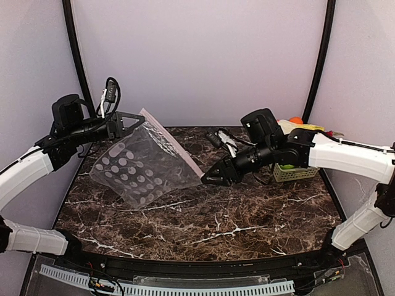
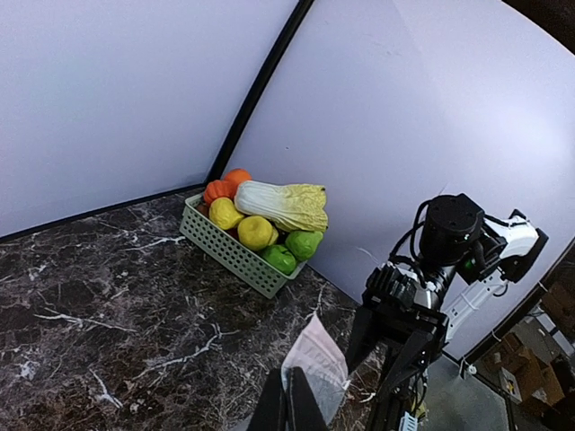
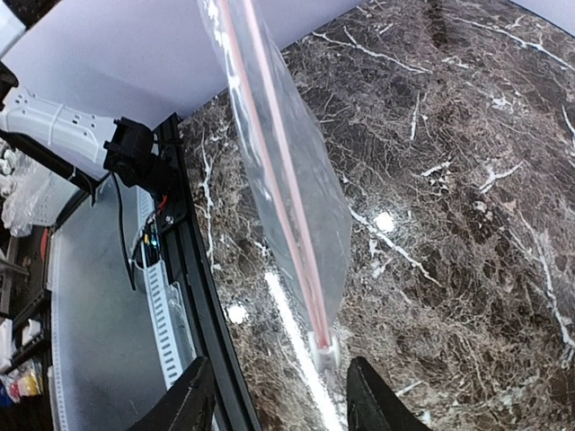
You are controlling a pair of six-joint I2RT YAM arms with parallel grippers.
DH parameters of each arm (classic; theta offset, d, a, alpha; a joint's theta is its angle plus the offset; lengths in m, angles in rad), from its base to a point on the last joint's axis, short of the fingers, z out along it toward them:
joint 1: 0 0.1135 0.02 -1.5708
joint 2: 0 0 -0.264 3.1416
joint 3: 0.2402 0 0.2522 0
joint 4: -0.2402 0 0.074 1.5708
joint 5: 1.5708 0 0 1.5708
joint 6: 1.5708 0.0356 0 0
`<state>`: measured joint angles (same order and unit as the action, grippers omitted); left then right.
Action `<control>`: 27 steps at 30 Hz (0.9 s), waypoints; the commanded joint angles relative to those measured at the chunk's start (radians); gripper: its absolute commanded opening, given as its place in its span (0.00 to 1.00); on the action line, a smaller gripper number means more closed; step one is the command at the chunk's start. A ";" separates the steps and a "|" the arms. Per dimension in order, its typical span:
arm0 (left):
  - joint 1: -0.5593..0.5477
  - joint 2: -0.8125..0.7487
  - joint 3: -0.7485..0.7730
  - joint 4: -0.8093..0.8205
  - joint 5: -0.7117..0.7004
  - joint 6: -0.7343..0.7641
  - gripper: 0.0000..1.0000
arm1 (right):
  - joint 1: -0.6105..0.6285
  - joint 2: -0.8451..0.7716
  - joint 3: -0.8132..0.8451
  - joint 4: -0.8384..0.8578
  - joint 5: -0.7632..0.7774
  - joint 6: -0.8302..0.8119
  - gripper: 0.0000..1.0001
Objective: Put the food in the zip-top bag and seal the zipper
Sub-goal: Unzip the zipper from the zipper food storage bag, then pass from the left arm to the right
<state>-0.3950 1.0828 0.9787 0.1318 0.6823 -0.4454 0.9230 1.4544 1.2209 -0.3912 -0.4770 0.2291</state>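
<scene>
Counting first: one zip-top bag (image 1: pixel 139 166), one zipper (image 1: pixel 176 145), one slider tab (image 3: pixel 323 352), one basket (image 2: pixel 235 256), two arms. All the food (image 2: pixel 254 232) is seen in the basket at the far right of the table (image 1: pixel 203 228), none in the bag: one cabbage (image 2: pixel 283 205), two orange-red pieces (image 2: pixel 218 190), two yellow pieces (image 2: pixel 225 214), two green pieces (image 2: pixel 304 242). That makes seven counted; what lies underneath cannot be told.

The bag is held up over the left half of the table, tilted, by the left gripper (image 1: pixel 137 123), which is clenched on its upper corner at the high end of the zipper. Whether the bag's low edge touches the table cannot be told. The right gripper (image 1: pixel 207 179) is released, jaws spread, at the zipper's low end; the slider tab is seen between its fingers (image 3: pixel 193 395), no contact visible.

Only the overhead view shows the whole dotted bag and both arms, but there the basket is mostly hidden behind the right arm. Only the left wrist view clearly shows the basket's contents, with just a scrap of bag. Only the right wrist view shows the slider tab, with the bag seen edge-on.
</scene>
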 commanded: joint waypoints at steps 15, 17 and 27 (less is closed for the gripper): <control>-0.182 0.109 0.012 -0.007 0.298 0.096 0.01 | 0.071 0.016 0.223 -0.022 0.079 -0.029 0.41; -0.189 0.120 0.017 -0.005 0.294 0.094 0.01 | 0.088 0.036 0.233 -0.011 0.075 -0.026 0.38; -0.202 0.131 0.015 -0.001 0.296 0.087 0.01 | 0.115 0.064 0.213 0.051 0.099 0.002 0.26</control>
<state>-0.5892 1.2163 0.9791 0.1234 0.9577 -0.3691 1.0306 1.5227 1.4357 -0.3916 -0.4099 0.2199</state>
